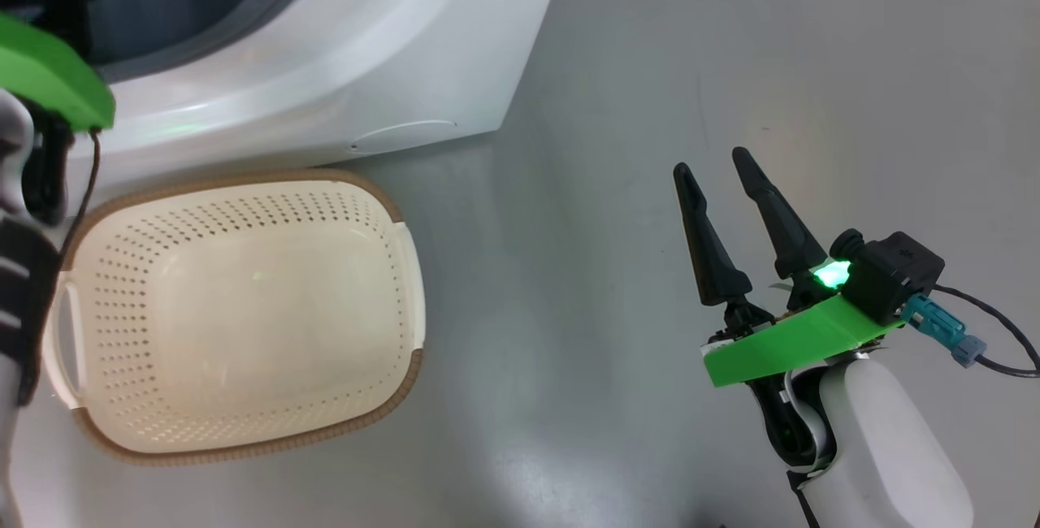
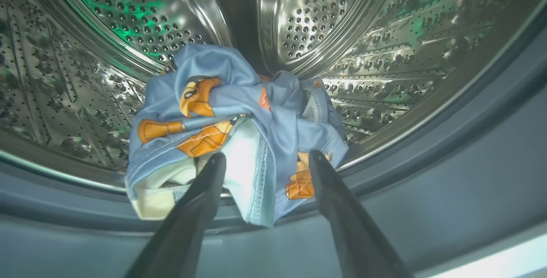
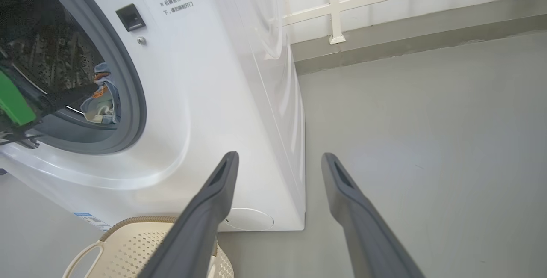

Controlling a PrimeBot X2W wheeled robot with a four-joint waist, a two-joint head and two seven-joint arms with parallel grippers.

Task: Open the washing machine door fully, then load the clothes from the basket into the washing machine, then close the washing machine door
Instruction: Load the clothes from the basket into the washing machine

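Inside drum (image 2: 384, 55), clothes (image 2: 239, 111) heaped just ahead of spread left hand (image 2: 265, 158).

Smooth grey floor (image 3: 427, 141) spreads from three to six o'clock in the right wrist view. At one o'clock a raised grey kerb (image 3: 406, 38) runs below a white railing (image 3: 337, 13), and soft glare sheens the floor.

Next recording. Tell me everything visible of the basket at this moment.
The basket is a rectangular tub with rounded corners, cream plastic by its look, with rows of small holes in its walls, a brown band round the rim and a handle at each short end. It stands upright and empty on the grey floor, close before the white washing machine; whether they touch cannot be told.
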